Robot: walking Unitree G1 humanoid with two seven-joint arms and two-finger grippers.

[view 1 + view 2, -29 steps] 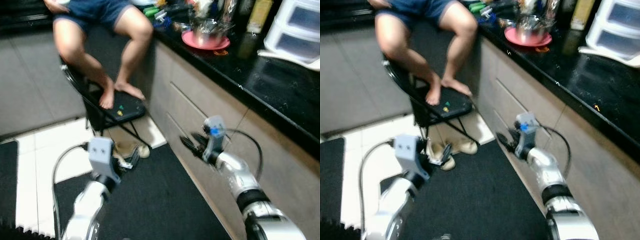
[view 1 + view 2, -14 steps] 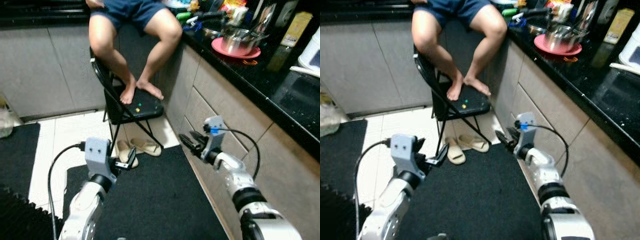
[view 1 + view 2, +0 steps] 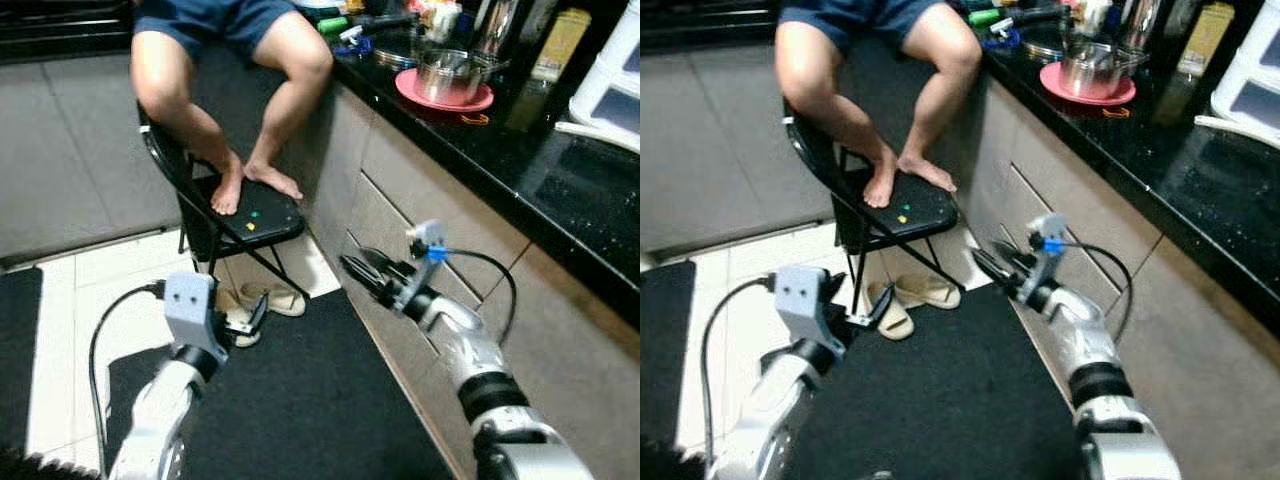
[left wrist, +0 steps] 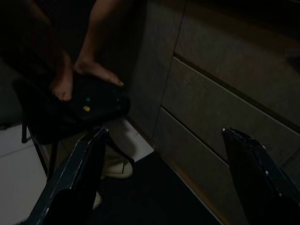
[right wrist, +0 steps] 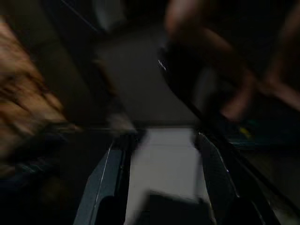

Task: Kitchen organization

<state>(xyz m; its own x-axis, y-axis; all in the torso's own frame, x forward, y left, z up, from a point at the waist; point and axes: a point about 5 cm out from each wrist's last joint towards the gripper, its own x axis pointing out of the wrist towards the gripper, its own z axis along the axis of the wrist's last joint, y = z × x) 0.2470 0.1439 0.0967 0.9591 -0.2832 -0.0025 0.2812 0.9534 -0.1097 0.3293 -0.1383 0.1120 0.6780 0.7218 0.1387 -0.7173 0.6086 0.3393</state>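
1. Right hand (image 3: 352, 268), fingers spread and empty, hovers beside the drawers (image 3: 400, 215).
2. Left hand (image 3: 255, 318), fingers apart, empty, hangs over the mat (image 3: 300, 400).
3. Pot (image 3: 447, 75) on a pink plate (image 3: 478, 98) sits on the bench (image 3: 520, 150) at 1 o'clock.

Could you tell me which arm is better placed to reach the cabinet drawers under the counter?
The right. Its end effector hangs open beside the drawer fronts, while the left end effector is out over the floor mat, by the slippers.
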